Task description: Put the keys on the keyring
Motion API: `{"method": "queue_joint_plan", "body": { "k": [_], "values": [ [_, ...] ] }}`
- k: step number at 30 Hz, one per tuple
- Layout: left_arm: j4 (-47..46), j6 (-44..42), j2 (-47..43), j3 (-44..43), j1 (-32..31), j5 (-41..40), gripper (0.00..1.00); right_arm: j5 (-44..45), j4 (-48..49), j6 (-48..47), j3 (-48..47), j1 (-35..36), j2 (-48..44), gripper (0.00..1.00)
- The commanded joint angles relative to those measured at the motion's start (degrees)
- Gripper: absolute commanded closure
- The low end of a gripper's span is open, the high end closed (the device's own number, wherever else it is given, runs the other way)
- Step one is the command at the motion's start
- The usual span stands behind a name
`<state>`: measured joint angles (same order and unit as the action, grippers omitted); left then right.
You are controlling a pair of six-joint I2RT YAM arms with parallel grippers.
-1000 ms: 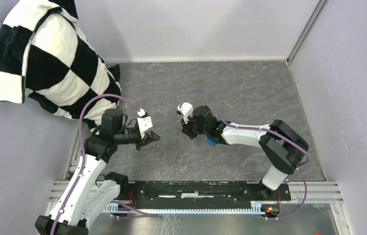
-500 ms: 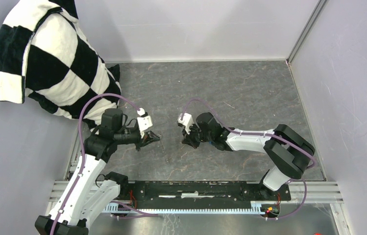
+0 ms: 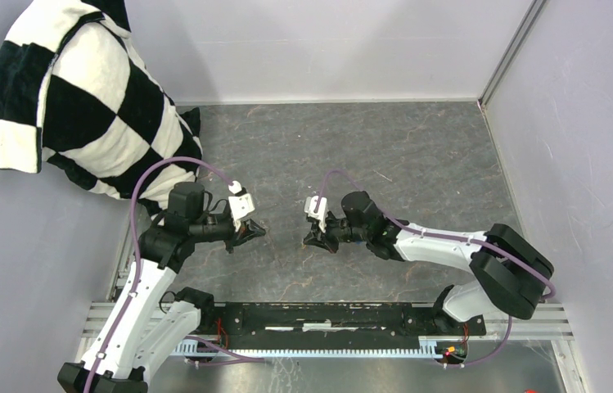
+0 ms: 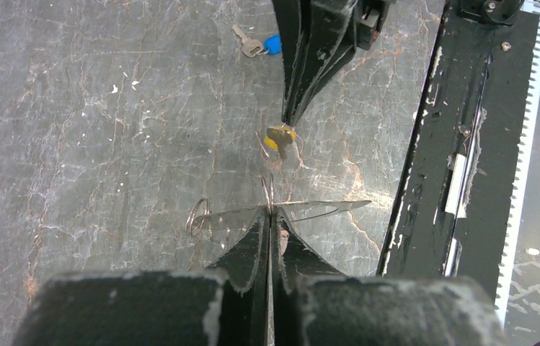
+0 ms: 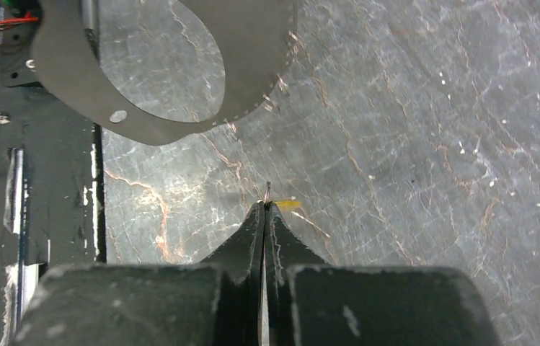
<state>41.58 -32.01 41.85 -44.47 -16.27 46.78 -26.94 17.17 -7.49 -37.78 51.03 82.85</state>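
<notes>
I have the keyring (image 4: 353,204) pinched in the left gripper (image 4: 270,216), whose jaws are closed tight on the wire. The loop spreads out to either side of the tips. Just ahead of those tips, with a small gap, the yellow key (image 4: 279,137) hangs from the right gripper (image 4: 290,119), which is clamped narrow on it. The blue key (image 4: 263,45) lies further out on the table (image 4: 72,108), beyond the right fingers.
</notes>
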Motion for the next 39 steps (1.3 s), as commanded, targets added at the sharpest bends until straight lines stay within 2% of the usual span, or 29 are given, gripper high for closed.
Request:
{"method": "queue_joint_plan", "body": {
  "k": [1,7,12,19,27,39],
  "values": [
    [-0.49,1.87,-0.14,-1.86,-0.22,0.58,0.98,-4.91,2.45,-2.51,0.43,0.37,-2.75,1.00],
    [-0.53,1.52,-0.22,-1.63,-0.24,0.59,0.98,-8.04,0.90,-1.11,-1.94,0.24,-5.38,1.00],
    [-1.12,2.51,0.23,-1.67,-0.22,0.14,0.98,-8.07,-6.46,-0.42,-8.78,0.56,-6.52,1.00],
    [-2.21,5.97,0.08,-2.11,-0.23,0.31,0.98,0.12,-12.25,-1.65,-15.92,3.84,-8.16,1.00],
    [-4.15,12.26,-0.66,-2.11,-0.18,-0.24,0.98,6.47,-16.04,-4.40,-23.26,9.10,-5.47,1.00],
    [-5.20,15.62,-1.67,-3.07,-0.23,0.26,0.98,14.99,-15.47,-5.26,-25.37,13.43,-3.61,1.00]
  ]
}}
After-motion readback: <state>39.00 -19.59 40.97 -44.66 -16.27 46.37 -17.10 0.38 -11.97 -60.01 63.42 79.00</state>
